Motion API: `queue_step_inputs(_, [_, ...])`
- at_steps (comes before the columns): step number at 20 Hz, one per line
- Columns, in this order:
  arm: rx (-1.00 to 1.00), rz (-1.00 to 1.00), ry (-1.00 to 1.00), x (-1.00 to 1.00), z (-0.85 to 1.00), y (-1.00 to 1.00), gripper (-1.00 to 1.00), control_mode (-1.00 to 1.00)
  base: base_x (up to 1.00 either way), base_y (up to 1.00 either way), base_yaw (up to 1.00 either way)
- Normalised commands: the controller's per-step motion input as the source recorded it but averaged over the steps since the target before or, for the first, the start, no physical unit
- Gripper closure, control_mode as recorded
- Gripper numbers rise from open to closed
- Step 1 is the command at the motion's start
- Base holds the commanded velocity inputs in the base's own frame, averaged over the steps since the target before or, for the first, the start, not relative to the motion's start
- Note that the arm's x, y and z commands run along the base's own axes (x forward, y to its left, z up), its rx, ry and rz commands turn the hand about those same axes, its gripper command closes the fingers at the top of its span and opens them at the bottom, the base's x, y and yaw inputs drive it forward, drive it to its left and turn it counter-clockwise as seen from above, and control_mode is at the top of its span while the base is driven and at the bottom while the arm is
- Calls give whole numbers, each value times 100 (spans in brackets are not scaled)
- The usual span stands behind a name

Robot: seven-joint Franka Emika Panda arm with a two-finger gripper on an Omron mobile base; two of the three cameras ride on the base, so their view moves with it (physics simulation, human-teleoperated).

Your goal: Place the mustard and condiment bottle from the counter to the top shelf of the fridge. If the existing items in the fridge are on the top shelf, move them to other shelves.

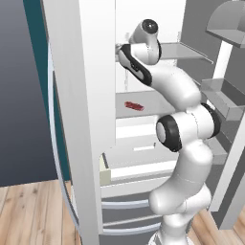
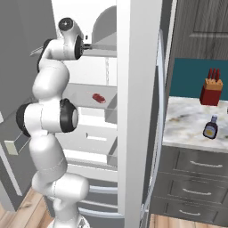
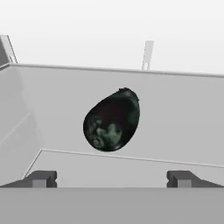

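Fridge standing open, smooth white interior with thin pale grey shelf boards. Arm folding upward, elbow bent, hand reaching in at the top shelf. End effector pointing along that shelf, its dark fingers spread wide, gripping nothing. A glossy black egg-shaped item is lying on the shelf just ahead, between the finger lines. A flat red oblong piece is resting on the shelf below. Dark condiment bottle, yellow-orange label, is standing on the marbled surface beside the fridge.
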Motion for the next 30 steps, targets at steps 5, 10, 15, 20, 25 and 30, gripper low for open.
queue_step_inputs(5, [0, 0, 2, 51, -5, 5, -100, -100, 0, 0, 0])
queue_step_inputs(10, [0, 0, 0, 49, -5, 12, -100, -100, 0, 0, 0])
queue_step_inputs(15, [0, 0, 0, 46, -11, 9, -100, -100, 0, 0, 0])
queue_step_inputs(20, [0, 0, 0, 12, -5, 0, 100, -100, 0, 0, 0])
queue_step_inputs(25, [0, 0, 0, 0, 0, 0, 100, -100, 0, 0, 0])
queue_step_inputs(30, [2, 0, -5, -12, 0, -1, 100, -100, 0, 0, 0])
